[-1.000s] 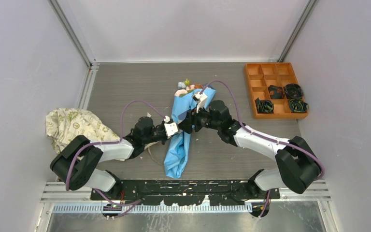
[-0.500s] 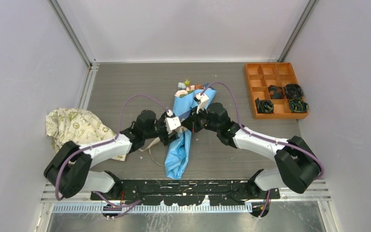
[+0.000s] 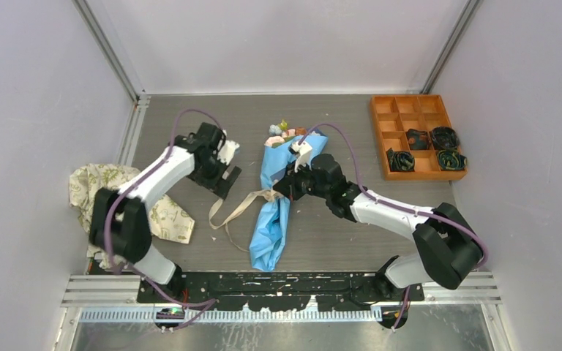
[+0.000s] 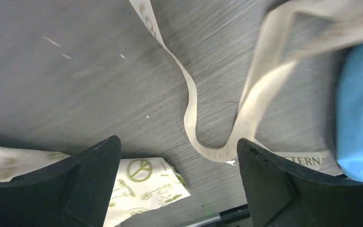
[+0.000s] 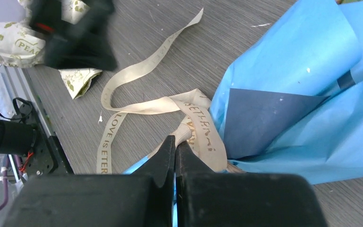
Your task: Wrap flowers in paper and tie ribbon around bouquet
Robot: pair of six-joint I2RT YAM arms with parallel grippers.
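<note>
The beige ribbon (image 5: 108, 142) carries brown capitals. From the right wrist view I read "LOVE IS ETER" along its loose stretch and "S ETERN" on the loop further in. The left wrist view gives "TERNA" low down and "LO" at the top edge. The cream cloth (image 5: 9, 38) shows green print, "Green" and "PEA", plus a peace sign (image 4: 139, 167).

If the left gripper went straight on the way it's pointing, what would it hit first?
Most likely the ribbon, whose loop lies on the table right ahead of the open left gripper; depth is unclear, so it might touch bare tabletop beside it.
</note>
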